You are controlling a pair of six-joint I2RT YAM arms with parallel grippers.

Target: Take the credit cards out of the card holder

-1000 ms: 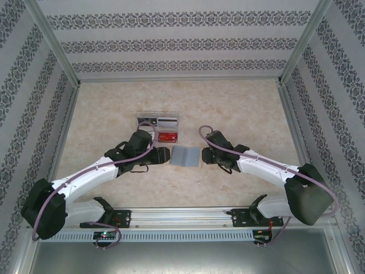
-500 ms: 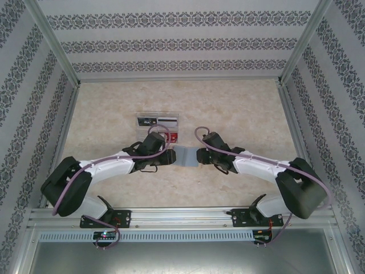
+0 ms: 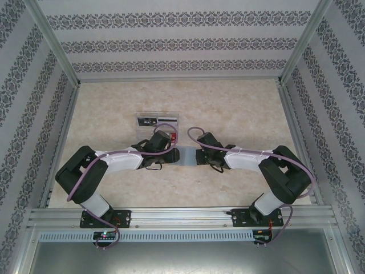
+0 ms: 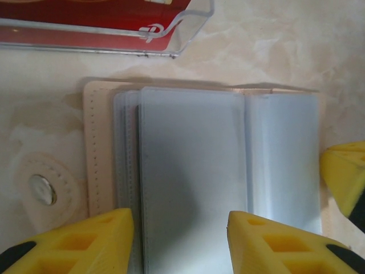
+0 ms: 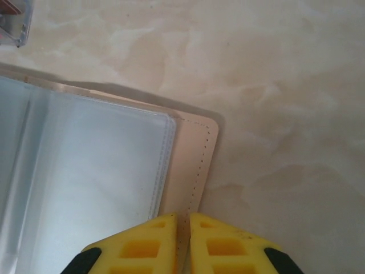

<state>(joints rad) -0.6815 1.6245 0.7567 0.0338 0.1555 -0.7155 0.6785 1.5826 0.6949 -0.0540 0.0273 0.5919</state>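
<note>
The card holder (image 4: 94, 142) lies open, plastic sleeves (image 4: 194, 171) fanned inside — clear tray (image 4: 188, 23) just behind it, bare table (image 5: 285, 114) off its right edge. The left gripper (image 4: 179, 228) straddles the sleeves, spread wide, empty; the right gripper (image 5: 183, 231) hovers nearly shut over the holder's stitched edge. Both have closed in since a second ago.

Beige marbled tabletop (image 3: 239, 103) is filling the middle, evenly lit, with soft shadows only. Walls (image 3: 182, 40) in white paper with grey floral stripes are closing it in at 9, 12 and 3 o'clock. Aluminium posts (image 3: 54, 43) are slanting up at 10 and 2 o'clock. A silver rail (image 3: 182, 216) is running across at 6 o'clock, with a slotted strip (image 3: 182, 235) just below and a dull grey panel (image 3: 182, 260) under that. Both wrist views are showing the same marbled top.
</note>
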